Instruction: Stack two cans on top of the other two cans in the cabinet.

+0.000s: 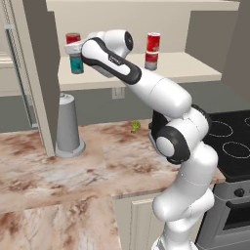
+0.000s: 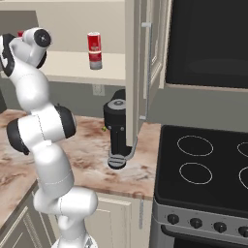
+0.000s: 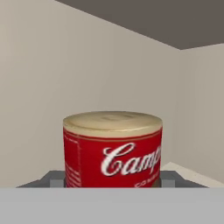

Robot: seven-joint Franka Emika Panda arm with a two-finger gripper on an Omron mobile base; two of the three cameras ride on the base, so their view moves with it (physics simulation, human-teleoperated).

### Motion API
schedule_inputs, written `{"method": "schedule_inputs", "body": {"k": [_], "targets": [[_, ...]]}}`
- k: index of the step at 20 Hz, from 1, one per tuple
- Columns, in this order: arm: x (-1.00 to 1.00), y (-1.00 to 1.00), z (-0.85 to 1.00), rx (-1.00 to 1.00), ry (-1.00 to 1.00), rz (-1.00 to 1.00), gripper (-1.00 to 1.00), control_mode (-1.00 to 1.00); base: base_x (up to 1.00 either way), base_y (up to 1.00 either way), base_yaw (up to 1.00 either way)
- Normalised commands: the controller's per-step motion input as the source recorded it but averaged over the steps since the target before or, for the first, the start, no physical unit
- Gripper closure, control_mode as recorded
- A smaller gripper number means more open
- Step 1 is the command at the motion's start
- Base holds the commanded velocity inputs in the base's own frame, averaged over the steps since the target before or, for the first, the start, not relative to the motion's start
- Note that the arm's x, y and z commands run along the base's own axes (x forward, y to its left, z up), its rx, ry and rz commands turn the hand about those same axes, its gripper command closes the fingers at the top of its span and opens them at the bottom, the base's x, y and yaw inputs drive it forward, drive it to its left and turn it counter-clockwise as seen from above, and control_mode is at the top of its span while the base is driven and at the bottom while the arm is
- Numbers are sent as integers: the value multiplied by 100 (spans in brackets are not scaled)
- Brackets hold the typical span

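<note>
My gripper [image 1: 73, 49] is shut on the all-red can [image 1: 73, 38] at the left end of the cabinet shelf [image 1: 185, 66]. That can sits directly over the teal can [image 1: 76, 64]; I cannot tell whether they touch. In the hand view the red can [image 3: 113, 153] with its pale top stands upright between my fingertips [image 3: 57, 179], gripper [image 3: 113, 180]. Farther right on the shelf, a red can [image 1: 153, 42] rests on a red-and-silver can [image 1: 151, 61]. The same stack [image 2: 95, 51] shows in the right base view on the shelf [image 2: 68, 72].
A grey cone-shaped appliance [image 1: 68, 127] stands on the marble counter [image 1: 73, 171] below the shelf, with a small green item [image 1: 135, 127] near the wall. A dark appliance [image 2: 116, 131] sits by the open cabinet door [image 2: 145, 72]. The black stove [image 2: 203, 164] lies to the right.
</note>
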Motion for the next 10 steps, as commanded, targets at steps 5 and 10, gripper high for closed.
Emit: {"method": "schedule_inputs", "body": {"k": [5,10], "targets": [[3,0,-13,0,0,0,100,-100,0,0,0],[3,0,-12,0,0,0,100,-100,0,0,0]]}}
